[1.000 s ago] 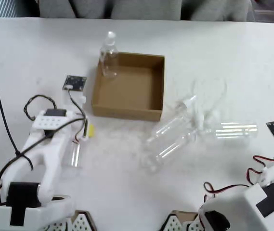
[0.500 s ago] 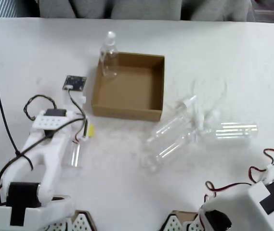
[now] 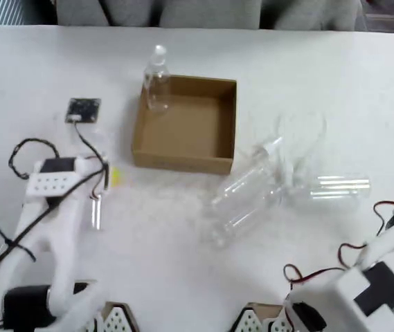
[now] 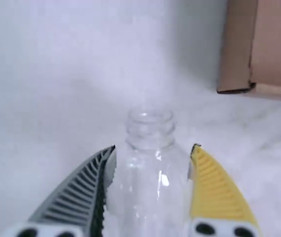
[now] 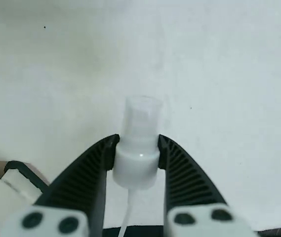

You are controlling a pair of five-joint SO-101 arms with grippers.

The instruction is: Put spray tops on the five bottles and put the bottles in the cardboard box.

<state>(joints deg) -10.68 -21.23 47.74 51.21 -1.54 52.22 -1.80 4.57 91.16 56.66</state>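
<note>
Left wrist view: left end effector clamps bottle, neck outward; right end effector grips spray top.

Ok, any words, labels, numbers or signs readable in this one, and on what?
None readable.
The cardboard box is plain brown.
The clear bottle in the left pincer and the spray top in the right pincer bear no label.
Any marks on the small dark board are too small to read.

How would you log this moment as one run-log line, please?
left gripper: shut on uncapped bottle | right gripper: shut on spray top | cardboard box: capped bottle upright at far corner
</note>
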